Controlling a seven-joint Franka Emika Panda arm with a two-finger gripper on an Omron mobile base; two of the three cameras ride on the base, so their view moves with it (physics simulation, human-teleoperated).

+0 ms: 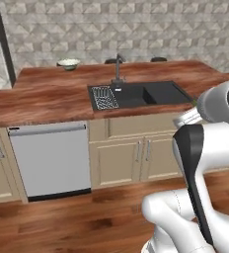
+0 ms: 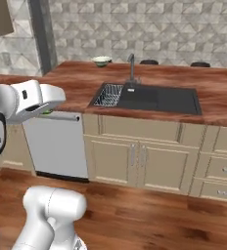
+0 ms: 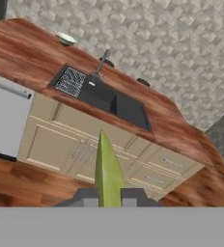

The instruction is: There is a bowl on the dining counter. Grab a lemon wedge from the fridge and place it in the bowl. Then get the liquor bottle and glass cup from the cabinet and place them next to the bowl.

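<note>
Claw (image 3: 108, 201) nearly closed, fingertips pinching a yellow-green lemon wedge (image 3: 106, 169) that stands up as a narrow pointed sliver between them. Held in mid-air, short of the sink (image 1: 138, 95), above the wood floor (image 1: 62, 222) and in front of the beige cupboard doors (image 1: 136, 158). Small fleck of green also visible by the wrist in the left base view.

Bowl (image 1: 68, 63), pale greenish-white, wide and shallow, resting on the dining surface (image 1: 47, 96) well beyond the sink and to its left, at the far edge near the patterned grey wall (image 1: 111, 24). Same bowl (image 2: 102, 61) seen in the right base view, again left of the faucet (image 2: 131, 66) and behind the sink.

Sink black, set into the reddish-brown wood-grain surface, with a ribbed grille in its left basin and a thin arched faucet at its back edge. Pale grey dishwasher (image 1: 50, 160) with a bar handle below the surface, left of the sink. Two dark round shapes at the far edge behind the sink; cannot tell what they are.
</note>
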